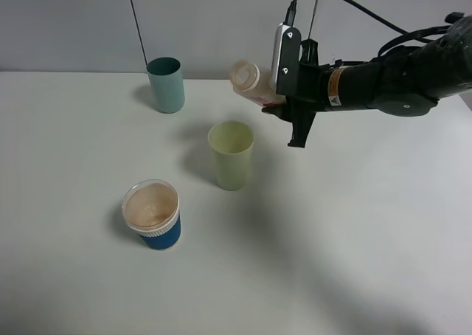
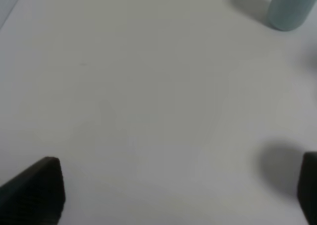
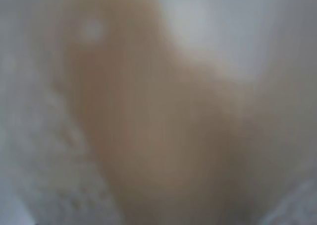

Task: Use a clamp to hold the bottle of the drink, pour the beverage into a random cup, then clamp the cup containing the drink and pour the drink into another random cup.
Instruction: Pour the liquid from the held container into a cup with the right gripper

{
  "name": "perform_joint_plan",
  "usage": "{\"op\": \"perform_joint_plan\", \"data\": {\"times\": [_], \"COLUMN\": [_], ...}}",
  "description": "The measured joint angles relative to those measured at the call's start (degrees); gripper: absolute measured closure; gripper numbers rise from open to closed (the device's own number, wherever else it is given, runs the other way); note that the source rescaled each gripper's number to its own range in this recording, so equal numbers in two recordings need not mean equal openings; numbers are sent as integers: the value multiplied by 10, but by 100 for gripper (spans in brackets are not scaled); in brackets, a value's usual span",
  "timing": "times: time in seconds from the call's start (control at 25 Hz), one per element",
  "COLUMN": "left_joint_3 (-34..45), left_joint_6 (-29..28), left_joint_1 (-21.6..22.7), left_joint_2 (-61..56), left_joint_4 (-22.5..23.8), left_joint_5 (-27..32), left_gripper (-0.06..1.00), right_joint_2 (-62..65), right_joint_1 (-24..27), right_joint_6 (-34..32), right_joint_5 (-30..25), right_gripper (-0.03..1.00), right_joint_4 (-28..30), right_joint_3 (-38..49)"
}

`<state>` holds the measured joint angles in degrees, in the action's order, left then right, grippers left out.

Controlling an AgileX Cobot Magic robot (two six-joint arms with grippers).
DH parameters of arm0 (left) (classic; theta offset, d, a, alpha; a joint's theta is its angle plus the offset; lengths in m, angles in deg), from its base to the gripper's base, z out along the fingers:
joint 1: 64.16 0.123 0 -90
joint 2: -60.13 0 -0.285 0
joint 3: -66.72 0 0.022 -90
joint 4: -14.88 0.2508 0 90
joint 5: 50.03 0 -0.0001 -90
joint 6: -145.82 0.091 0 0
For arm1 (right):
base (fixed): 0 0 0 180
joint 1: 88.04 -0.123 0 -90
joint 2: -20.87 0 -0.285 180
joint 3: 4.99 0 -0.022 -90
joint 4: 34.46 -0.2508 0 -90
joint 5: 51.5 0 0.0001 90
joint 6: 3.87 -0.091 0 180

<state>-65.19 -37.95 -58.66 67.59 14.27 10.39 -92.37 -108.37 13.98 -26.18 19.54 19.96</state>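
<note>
Three cups stand before me: the blue cup [image 1: 160,235], near left, is pinkish-brown inside [image 1: 151,204]. My right clamp [image 1: 278,103] grips the tilted bottle [image 1: 247,80] beyond the yellow-green cup [image 1: 232,165], label unreadable; left gripper [image 2: 171,190] spread wide.

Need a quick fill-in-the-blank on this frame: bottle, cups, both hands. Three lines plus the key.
1. The right hand is shut on the tilted ____.
2. The white-rimmed cup has a ____ wall.
3. The left hand is ____ and holds nothing.
Missing words: bottle; blue; open.
</note>
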Motion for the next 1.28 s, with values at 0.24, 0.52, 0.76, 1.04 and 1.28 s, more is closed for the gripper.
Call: {"op": "perform_joint_plan", "data": {"times": [0.24,0.52,0.76,1.04,1.28], "left_joint_3": [0,0,0,0,0], "left_joint_6": [0,0,0,0,0], "left_joint_1": [0,0,0,0,0], "left_joint_2": [0,0,0,0,0], "left_joint_4": [0,0,0,0,0], "left_joint_5": [0,0,0,0,0], "left_gripper": [-1,-1,-1,-1,-1], "right_joint_2": [0,0,0,0,0], "right_joint_1": [-16,-26,-26,-26,-26], "right_joint_6": [-5,-5,7,7,22], "right_joint_5": [-6,-30,-42,-63,-76], "right_gripper": [95,95,95,95,95], "right_joint_4": [11,27,39,62,74], "right_joint_3": [0,0,0,0,-3]}}
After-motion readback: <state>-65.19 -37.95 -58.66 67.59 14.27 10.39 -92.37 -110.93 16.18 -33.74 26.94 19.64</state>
